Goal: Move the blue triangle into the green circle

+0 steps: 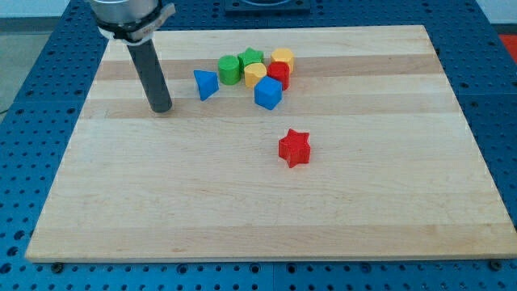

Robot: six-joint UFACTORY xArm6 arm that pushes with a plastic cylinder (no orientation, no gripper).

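Dark and upright, the rod drops from the view's top-left, my tip [161, 108] resting on the wooden board [388, 202], touching no block. The blue triangle [205, 84] sits near, at about two o'clock of it, with the green circle [229, 69] just beyond, close but apart.

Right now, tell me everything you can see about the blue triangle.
The blue triangle is a small solid block in plain matte blue, a wedge shape with one point towards the view's bottom. It rests on the wooden board in the upper middle, apart from the rest. The green circle sits just to its upper right with a narrow gap; nothing seems to touch it. My tip stands to its left, slightly lower in the view, not in contact.
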